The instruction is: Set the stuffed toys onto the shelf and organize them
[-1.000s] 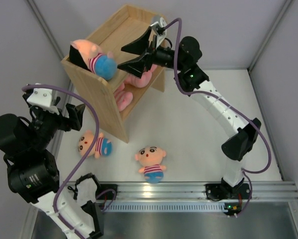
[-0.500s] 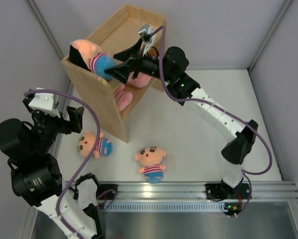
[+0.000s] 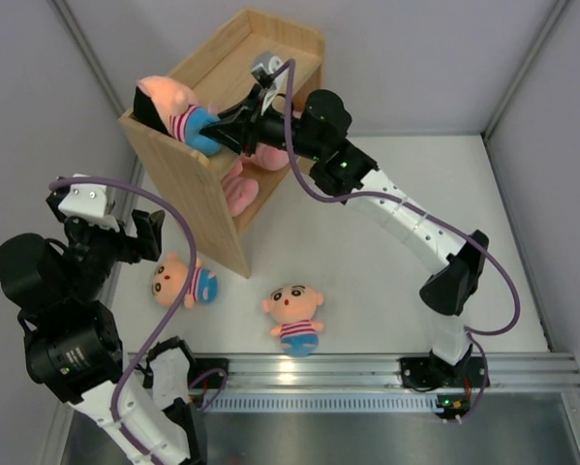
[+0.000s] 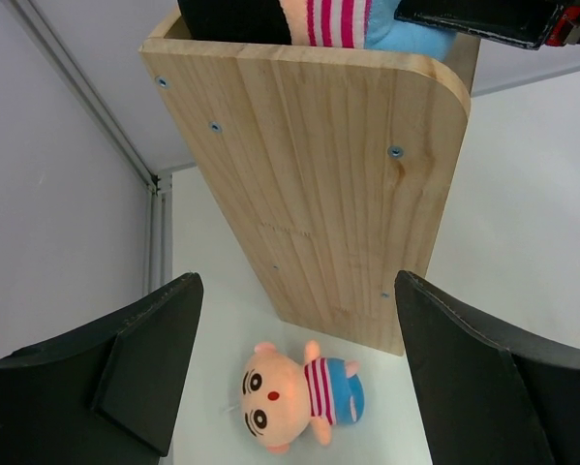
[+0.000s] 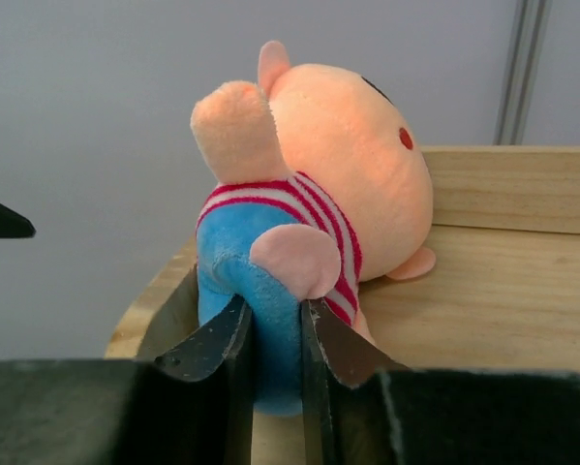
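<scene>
Shelf [image 3: 185, 189] stands at far left of the tabletop [image 3: 386, 262], w/ a peach doll [image 5: 319, 184] lying along its top edge, head at the left end; the right tool [image 5: 275, 325] is pinched nearly closed on that doll's blue shorts. Pink toys [image 3: 243, 186] lie on the inner board below, partly hidden by the arm. Left tool [image 4: 296, 281] hangs spread wide w/ nothing in it, above a second doll [image 4: 294, 402] on the tabletop just beside the shelf's side panel, & a third doll [image 3: 294, 318] lies face-up nearer the front, apart from both.
</scene>
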### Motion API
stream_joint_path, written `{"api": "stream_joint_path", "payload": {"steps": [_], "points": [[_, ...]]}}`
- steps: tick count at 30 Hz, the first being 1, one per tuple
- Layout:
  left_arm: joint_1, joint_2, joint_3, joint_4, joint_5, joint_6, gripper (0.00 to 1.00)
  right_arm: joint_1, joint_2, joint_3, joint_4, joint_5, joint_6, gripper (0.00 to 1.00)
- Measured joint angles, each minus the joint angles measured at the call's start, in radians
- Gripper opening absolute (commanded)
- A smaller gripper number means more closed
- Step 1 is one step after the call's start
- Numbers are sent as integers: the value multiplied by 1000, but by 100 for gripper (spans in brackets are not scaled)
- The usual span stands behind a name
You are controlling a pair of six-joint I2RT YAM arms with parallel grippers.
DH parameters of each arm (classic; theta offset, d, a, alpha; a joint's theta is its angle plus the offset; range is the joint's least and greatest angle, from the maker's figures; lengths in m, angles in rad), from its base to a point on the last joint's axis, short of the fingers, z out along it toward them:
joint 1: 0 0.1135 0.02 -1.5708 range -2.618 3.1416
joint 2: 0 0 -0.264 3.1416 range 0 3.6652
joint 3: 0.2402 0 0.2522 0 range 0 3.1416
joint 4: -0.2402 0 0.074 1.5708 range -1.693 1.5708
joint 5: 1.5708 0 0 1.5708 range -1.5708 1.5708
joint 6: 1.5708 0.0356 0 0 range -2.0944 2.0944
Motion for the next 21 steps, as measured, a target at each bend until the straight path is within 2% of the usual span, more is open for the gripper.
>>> {"api": "stream_joint_path", "payload": {"steps": [6,12,19,21], "points": [[0,-13,-14,0,-6,6,87,0,-19,8,-66,23,-204,0],[0,-19,-22,0,-11,23,87,-1,-47,36,-193,71,-573,0],[0,-22,-28,0,-14,27,87,2,-72,-34,-206,92,-1012,0],[0,-22,-29,0,-16,27,87,10,-80,-43,-211,82,-1118,3]]}}
